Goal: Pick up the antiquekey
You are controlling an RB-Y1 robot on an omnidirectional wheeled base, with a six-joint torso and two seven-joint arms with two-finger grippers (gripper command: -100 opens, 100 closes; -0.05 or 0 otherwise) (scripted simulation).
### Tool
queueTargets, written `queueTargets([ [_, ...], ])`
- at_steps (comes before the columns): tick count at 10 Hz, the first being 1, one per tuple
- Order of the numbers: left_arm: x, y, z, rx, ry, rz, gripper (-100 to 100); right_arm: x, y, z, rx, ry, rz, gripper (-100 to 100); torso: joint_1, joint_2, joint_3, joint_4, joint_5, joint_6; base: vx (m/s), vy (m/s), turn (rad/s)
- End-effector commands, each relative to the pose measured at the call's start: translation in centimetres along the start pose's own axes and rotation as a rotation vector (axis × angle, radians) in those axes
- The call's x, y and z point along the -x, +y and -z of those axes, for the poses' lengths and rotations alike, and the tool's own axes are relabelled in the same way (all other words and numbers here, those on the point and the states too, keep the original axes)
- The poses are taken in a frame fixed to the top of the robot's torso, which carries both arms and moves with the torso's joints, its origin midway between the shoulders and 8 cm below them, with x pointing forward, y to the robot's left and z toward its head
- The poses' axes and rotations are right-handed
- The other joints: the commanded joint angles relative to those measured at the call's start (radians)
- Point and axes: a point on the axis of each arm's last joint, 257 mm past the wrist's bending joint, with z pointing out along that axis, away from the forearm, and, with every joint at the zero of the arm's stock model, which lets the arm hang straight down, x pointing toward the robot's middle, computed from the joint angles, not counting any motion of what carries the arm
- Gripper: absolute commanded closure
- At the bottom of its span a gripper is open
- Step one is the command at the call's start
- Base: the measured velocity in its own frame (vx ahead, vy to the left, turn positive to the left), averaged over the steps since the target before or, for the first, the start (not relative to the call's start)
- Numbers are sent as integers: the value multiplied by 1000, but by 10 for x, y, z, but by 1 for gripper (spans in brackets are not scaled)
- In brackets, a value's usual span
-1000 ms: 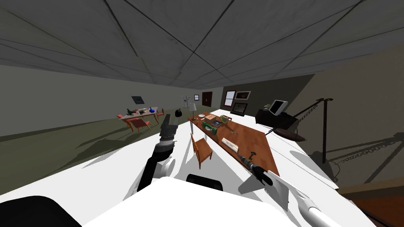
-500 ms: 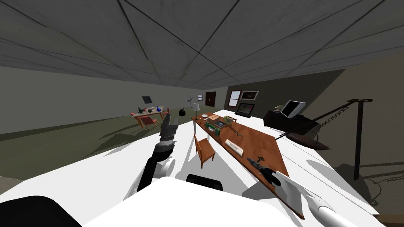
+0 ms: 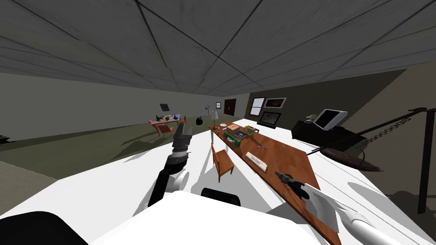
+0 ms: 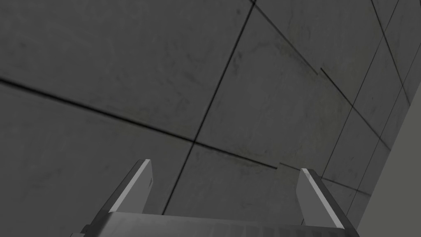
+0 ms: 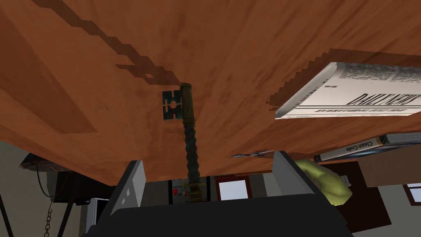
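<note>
The right gripper (image 5: 209, 158) has its 2 blade fingers spread wide, one on either side of the antique key (image 5: 189, 131), pressing nothing. The key is near the close end of the brown wooden table (image 5: 246, 41). Its shaft runs straight out from the gripper's dark body between the blades. The square, cut-out bit is at the far end and the ringed end is close to the gripper body; whether that end touches the body I cannot tell. A folded newspaper (image 5: 353, 92) lies nearby on the same table, clear of the fingers. The key looks small, rigid and light, so weight should be no trouble. The likelier difficulty is its thinness and how tall it stands, since it could skid or pivot if the blades meet it unevenly. The twisted middle of the shaft seems the best hold, as its ridges should give the flat blades some bite. The flat bit would offer little. The left gripper (image 4: 224, 166) is raised beside the torso, fingers apart and holding nothing.
</note>
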Motion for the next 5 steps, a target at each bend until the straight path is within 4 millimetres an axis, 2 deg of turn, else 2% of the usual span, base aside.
queueTargets([
  [1,0,0,0,0,0,0,0,0,0,0,0,0,0,0,0,0,0,0,0,0,0,0,0],
  [2,0,0,0,0,0,0,0,-5,0,-4,-4,-1,-5,-100,0,0,0,0,0,0,16,-23,42],
  [5,0,0,0,0,0,0,0,-14,-1,-9,-12,0,-11,-100,-4,-2,-1,0,-1,0,26,-48,46],
])
